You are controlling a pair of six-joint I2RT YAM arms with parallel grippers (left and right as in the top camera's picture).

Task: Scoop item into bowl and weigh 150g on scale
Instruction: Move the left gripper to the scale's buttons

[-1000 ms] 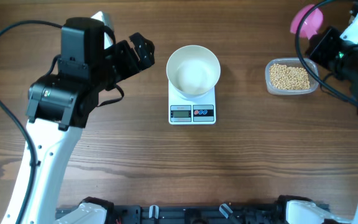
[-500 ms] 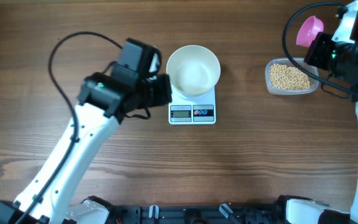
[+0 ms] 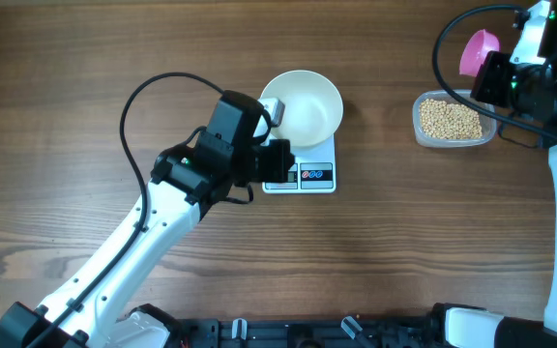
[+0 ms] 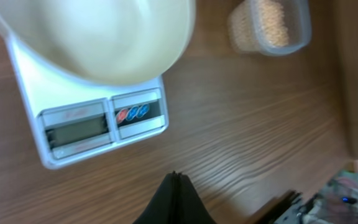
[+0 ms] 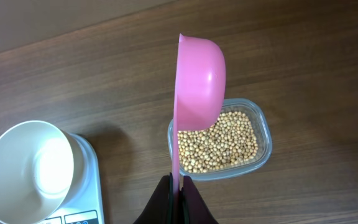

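Overhead: L arm reaches in, left gripper point(image 3: 279, 161) over the front-left of the scale point(image 3: 319, 175), clenched on nothing. Step in hand looks like a button press (on/tare) w/ the white bowl point(image 3: 303, 106) already seated on the platform. To do it well: come straight down w/ the closed tips, light tap on the button only. No sideways shove, since the scale sits loose on the tabletop point(image 3: 404, 251) and the bowl overhangs it. Check for zero before any beans go in. Right gripper point(image 3: 496, 75) is at far R, holding the pink scoop point(image 3: 479, 48) above the back of the clear tub point(image 3: 453, 120). The tub is well apart from the scale.

Left wrist: closed fingertips point(image 4: 174, 182) hang in front of the scale, not touching it. Display point(image 4: 76, 131) is grey, unreadable. Buttons point(image 4: 132, 113) are just R of it, so the tips need to shift toward them. Bowl is empty as far as shown.

Right wrist: gripper pinches the scoop's handle, cup seen edge-on, so can't tell what's inside. Beans point(image 5: 219, 142) are in the tub below and cover its floor in a loose layer. Bowl interior is bare white, nothing weighed yet. Next scoop calls for tipping the cup mouth down into the heap.
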